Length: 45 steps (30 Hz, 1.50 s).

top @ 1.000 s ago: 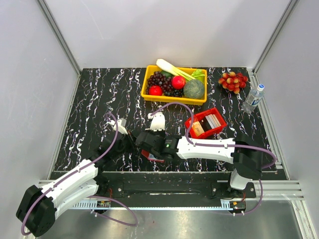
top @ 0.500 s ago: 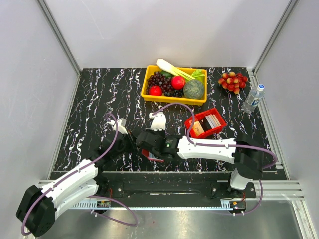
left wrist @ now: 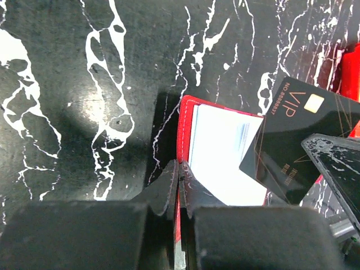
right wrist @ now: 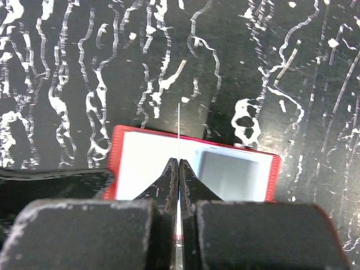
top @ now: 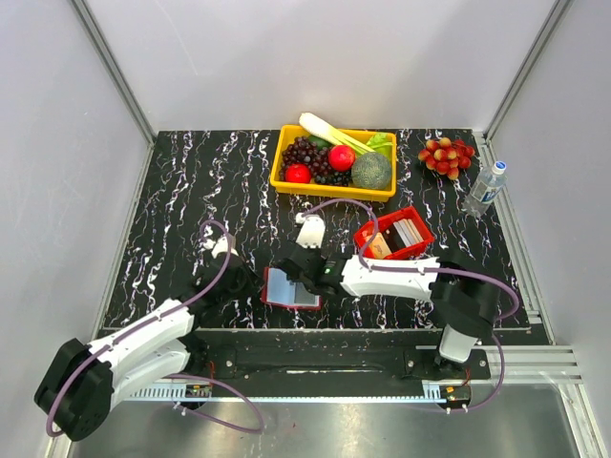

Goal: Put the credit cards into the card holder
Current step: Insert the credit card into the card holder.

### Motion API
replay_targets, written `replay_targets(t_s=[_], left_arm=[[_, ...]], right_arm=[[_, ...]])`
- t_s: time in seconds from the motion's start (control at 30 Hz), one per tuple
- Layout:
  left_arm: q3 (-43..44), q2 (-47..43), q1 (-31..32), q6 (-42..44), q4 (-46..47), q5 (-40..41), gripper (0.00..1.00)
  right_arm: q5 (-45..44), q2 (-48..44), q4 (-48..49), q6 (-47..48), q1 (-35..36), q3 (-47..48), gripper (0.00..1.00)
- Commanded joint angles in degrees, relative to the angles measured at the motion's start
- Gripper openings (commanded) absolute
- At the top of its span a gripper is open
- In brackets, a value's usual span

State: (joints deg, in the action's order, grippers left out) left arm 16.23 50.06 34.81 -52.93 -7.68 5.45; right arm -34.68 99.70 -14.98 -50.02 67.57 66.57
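Observation:
The card holder (top: 289, 289) lies open on the table, dark red with pale blue-grey inner faces. My left gripper (top: 256, 284) is shut on its left red edge, as the left wrist view (left wrist: 180, 169) shows. My right gripper (top: 300, 271) is shut on a black VIP credit card (left wrist: 298, 135) and holds it on edge just above the open holder (right wrist: 225, 174). In the right wrist view the card shows only as a thin line (right wrist: 179, 132) between the fingers (right wrist: 179, 167). More cards, tan (top: 380, 247) and whitish (top: 409, 232), stand in the bright red tray (top: 421, 239).
A yellow basket (top: 329, 188) of fruit and vegetables stands at the back centre. A bunch of red fruit (top: 446, 155) and a water bottle (top: 485, 188) are at the back right. The red tray is just beyond my right arm.
The card holder now lies open with its pale faces showing; before, it was mostly hidden under my right gripper. The right gripper has shifted slightly back and right; the left arm moved a little nearer.

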Motion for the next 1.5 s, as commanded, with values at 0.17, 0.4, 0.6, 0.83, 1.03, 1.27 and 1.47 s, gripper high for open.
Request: replay_targets(t_s=[0.17, 0.4, 0.6, 0.83, 1.03, 1.27, 1.47], left_arm=[[-1.29, 3.02, 0.00, -0.95, 1.09, 3.86, 0.00], [-2.34, 3.99, 0.00, -1.56, 3.29, 3.16, 0.00], [-2.61, 4.17, 0.00, -1.48, 4.16, 3.16, 0.00], [-2.43, 4.08, 0.00, -1.39, 4.52, 2.81, 0.00], [-2.34, 4.43, 0.00, -1.30, 4.78, 2.55, 0.00], [-2.34, 4.96, 0.00, -1.21, 5.48, 2.19, 0.00], [-2.60, 4.69, 0.00, -1.30, 6.01, 1.75, 0.00]], right_arm=[[17.88, -11.54, 21.12, -3.77, -7.71, -19.00, 0.00], [24.56, -12.69, 30.96, -6.75, -9.65, -25.60, 0.00], [30.27, -10.23, 34.14, -6.49, -11.14, -25.43, 0.00], [30.80, -7.86, 35.20, -8.16, -13.08, -27.19, 0.00], [31.86, -7.07, 35.81, -8.43, -13.52, -27.98, 0.00], [34.50, -4.52, 34.50, -9.30, -13.69, -26.67, 0.00], [35.98, -2.32, 35.81, -11.33, -14.22, -27.37, 0.00]])
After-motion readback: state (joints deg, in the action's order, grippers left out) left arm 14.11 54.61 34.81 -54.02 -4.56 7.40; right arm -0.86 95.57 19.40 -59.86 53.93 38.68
